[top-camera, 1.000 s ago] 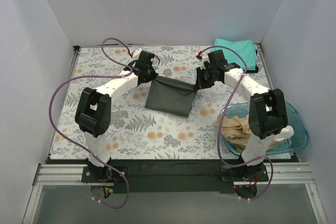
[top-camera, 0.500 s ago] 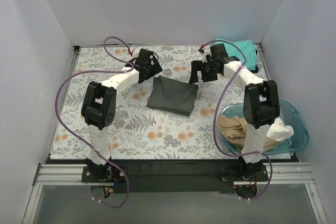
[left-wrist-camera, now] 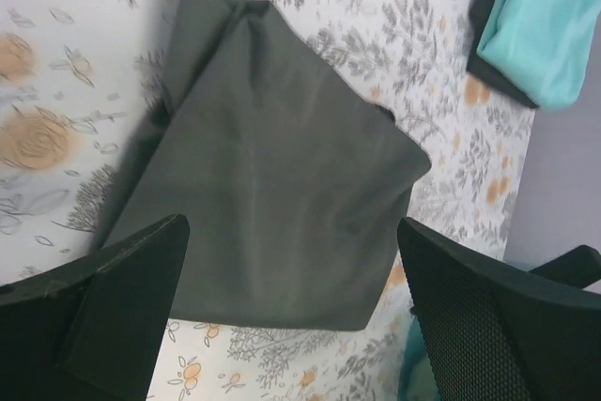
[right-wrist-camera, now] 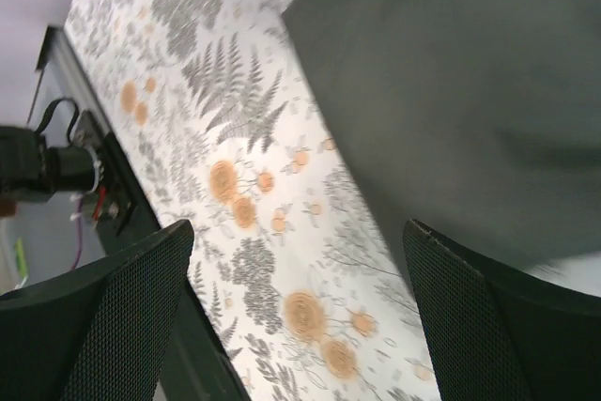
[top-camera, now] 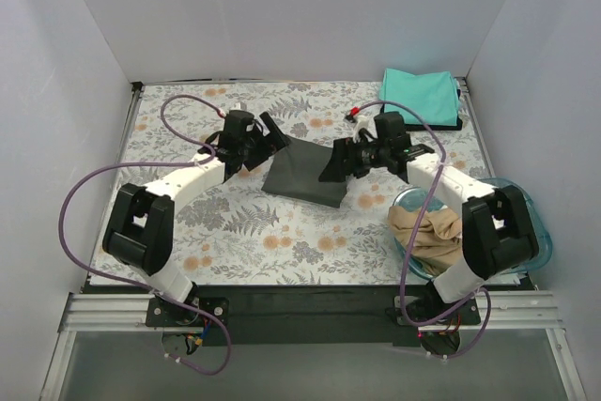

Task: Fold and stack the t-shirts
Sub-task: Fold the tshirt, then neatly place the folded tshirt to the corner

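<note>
A dark grey t-shirt [top-camera: 306, 174] lies folded flat in the middle of the floral table. In the left wrist view the grey t-shirt [left-wrist-camera: 272, 185] spreads out beyond the open fingers [left-wrist-camera: 113, 312]. My left gripper [top-camera: 268, 143] hovers open at its left edge, holding nothing. My right gripper [top-camera: 336, 164] is open over its right edge, and the grey t-shirt [right-wrist-camera: 470, 82] fills the upper right of the right wrist view. A folded teal t-shirt [top-camera: 420, 93] rests on a black t-shirt [top-camera: 449, 124] at the back right. A tan t-shirt [top-camera: 427, 232] is bunched in the basin.
The translucent blue basin [top-camera: 526, 232] stands at the near right, partly under the right arm. White walls close in the table on three sides. A black strip [top-camera: 300, 298] runs along the near edge by the arm bases.
Both grippers have opened and let go of the grey t-shirt, which now lies flat. Both arms have pulled back toward the near side and risen slightly.
</note>
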`<move>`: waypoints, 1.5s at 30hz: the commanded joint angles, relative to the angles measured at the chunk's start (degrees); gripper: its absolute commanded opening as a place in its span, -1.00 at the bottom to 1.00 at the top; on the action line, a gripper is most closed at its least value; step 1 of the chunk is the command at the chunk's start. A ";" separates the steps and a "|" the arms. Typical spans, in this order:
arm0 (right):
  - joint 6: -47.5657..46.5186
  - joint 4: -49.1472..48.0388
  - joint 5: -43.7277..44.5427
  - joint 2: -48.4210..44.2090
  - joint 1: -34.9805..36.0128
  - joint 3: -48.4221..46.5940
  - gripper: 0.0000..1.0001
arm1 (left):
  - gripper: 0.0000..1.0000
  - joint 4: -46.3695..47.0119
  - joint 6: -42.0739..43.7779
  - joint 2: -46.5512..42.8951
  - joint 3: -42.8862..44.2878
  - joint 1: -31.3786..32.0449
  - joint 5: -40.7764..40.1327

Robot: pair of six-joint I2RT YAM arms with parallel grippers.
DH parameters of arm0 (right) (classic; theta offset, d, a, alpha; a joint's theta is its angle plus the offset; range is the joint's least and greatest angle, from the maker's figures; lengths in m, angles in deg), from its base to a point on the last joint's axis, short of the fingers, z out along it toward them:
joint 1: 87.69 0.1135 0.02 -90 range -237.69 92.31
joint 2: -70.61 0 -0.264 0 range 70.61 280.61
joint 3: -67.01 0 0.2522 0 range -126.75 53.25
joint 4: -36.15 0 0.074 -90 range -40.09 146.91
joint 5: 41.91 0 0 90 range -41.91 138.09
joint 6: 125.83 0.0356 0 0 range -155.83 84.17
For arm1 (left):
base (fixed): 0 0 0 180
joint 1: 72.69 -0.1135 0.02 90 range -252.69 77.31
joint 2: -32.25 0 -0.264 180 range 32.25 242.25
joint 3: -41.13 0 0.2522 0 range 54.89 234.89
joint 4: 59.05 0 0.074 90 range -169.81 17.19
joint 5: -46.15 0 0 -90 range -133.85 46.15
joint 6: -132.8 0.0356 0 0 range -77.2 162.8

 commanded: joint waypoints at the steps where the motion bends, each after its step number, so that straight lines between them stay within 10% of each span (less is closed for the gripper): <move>1: 4.19 -10.51 -5.96 2.41 4.19 1.04 0.97 | 0.86 8.37 -2.80 2.25 -4.05 0.31 10.51; 20: 4.29 -13.16 2.21 6.47 0.68 15.54 0.97 | 0.88 8.92 -7.46 -5.11 -25.05 0.40 10.96; 33: -5.03 4.51 13.38 -6.72 -0.19 3.33 0.97 | 0.89 -14.26 -3.94 -31.55 -21.02 0.93 -5.72; 45: -0.38 5.91 15.04 9.44 -2.83 -6.08 0.79 | 0.90 -20.60 -5.44 -38.79 -22.95 0.93 -12.24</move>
